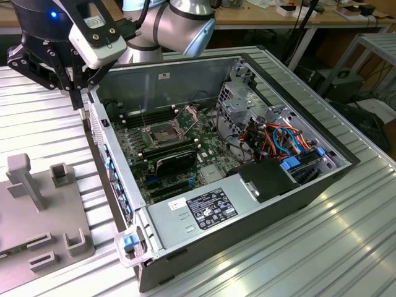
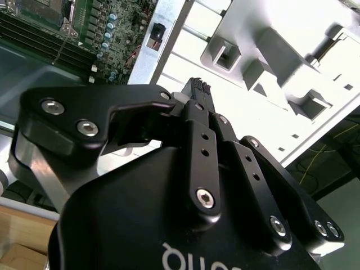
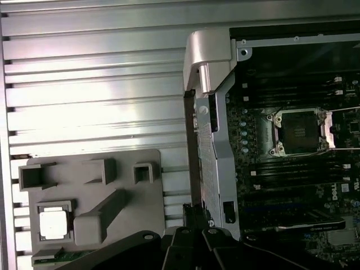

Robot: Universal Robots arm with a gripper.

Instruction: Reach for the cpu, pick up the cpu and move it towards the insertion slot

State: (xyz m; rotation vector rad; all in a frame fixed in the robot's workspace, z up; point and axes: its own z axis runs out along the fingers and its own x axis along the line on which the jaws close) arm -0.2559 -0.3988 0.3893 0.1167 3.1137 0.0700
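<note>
Firstly, in the exterior view the arm (image 1: 179, 25) comes in from the top and its gripper (image 1: 78, 99) points down. It hangs just outside the computer case (image 1: 247, 204), at the side wall on the exterior view's left. The case lies open on the ribbed metal table (image 1: 346, 241). The insertion slot (image 1: 162, 133) is on the green motherboard (image 1: 204, 145) inside it, with its frame lifted and its dark centre bare. A gray plate (image 1: 37, 204) with small holders lies on the table on the exterior view's left, near the gripper.

Next, in the second wrist view the black fingers (image 2: 201, 140) of the gripper (image 2: 196, 87) meet at their tips. The jaws are drawn together and nothing is between them. Behind the tips are the gray plate (image 2: 264, 50) and the wall of the case (image 2: 163, 50).

Finally, in the first wrist view the cpu (image 3: 53, 223) rests flat in a square pocket of the gray plate (image 3: 112, 169), outside the case. The gripper (image 3: 193, 214) is between this plate and the case wall (image 3: 211, 135) and does not touch the cpu. The insertion slot (image 3: 297, 132) is on the far side of that wall, well apart from the cpu.
</note>
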